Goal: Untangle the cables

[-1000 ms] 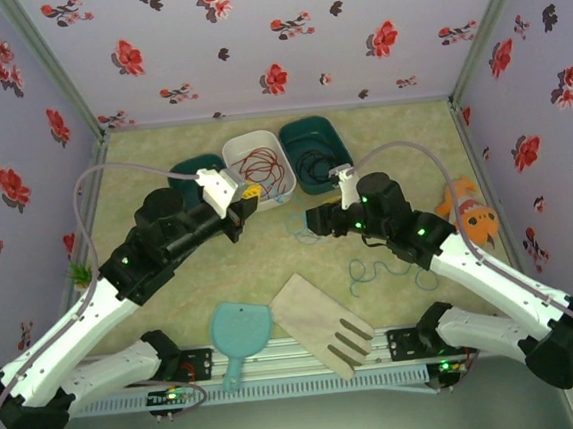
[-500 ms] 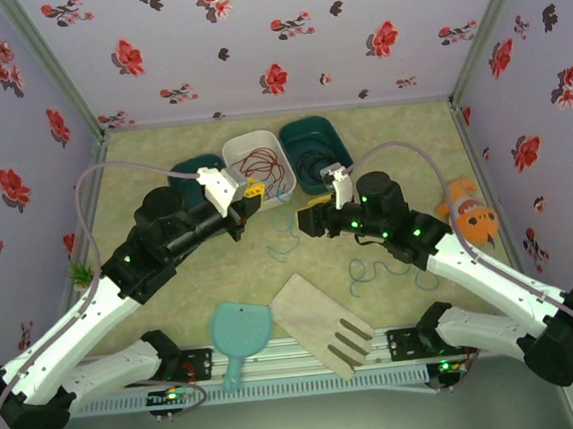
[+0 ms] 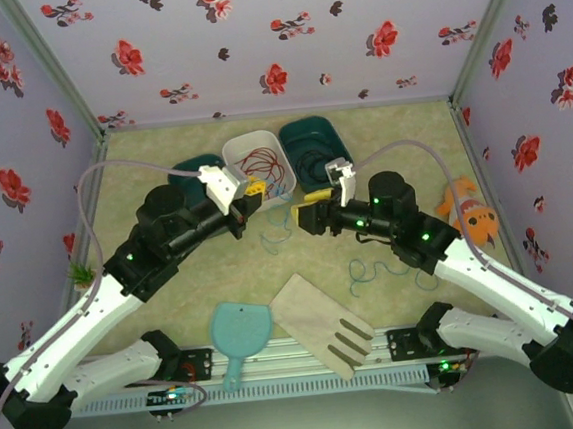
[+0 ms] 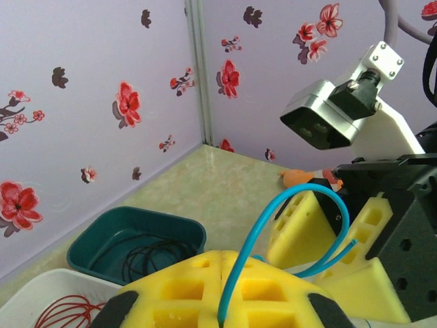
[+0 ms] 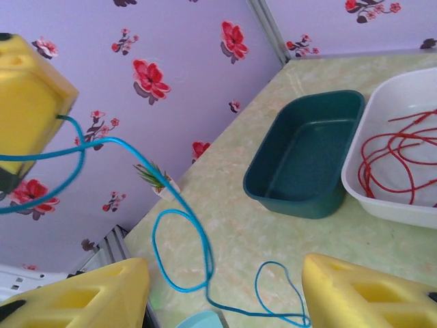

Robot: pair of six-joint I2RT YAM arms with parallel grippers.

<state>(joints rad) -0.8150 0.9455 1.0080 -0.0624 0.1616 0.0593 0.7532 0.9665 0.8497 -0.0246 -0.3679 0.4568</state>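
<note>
Currently my left claw [image 4: 222,263] pinches the teal-blue cable [image 4: 307,186], which arcs toward my right claw [image 3: 302,216], fingers spread wide. Just behind: red cable [image 5: 399,147] in the white tray [image 3: 233,159], black cable [image 4: 147,253] in a teal tray [image 4: 164,229], second teal tray [image 5: 300,147] beside.

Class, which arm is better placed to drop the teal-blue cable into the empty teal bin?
Left, probably: the left gripper is shut on the teal-blue cable, and the empty teal bin lies close beside it; the right gripper is open.

Glossy teal cable [image 4: 311,188], plastic bin [image 5: 307,154]
</note>
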